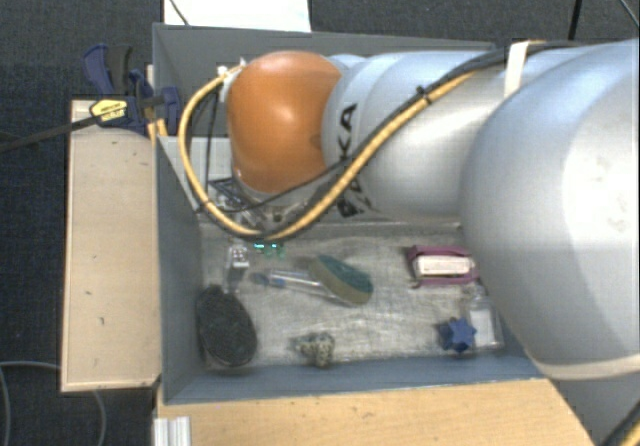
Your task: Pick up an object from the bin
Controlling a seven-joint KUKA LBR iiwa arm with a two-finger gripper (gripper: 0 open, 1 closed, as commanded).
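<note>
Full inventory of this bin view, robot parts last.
oval pad: 1, black, bin's lower-left corner
brush: 1, teal-green head, clear handle, mid-floor
lump: 1, grey-brown, by the lower wall, centre
small toy: 1, blue, lower right
box: 1, pink and white, right, beside the arm
bin: 1, grey metal
arm: 1, silver with orange wrist cover, from the right
end effector: 1, metallic, under the cover, above the oval pad

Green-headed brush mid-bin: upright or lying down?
Lying down. The brush rests flat on the bin floor, with its clear handle stretched to the left and its head to the right.
</note>
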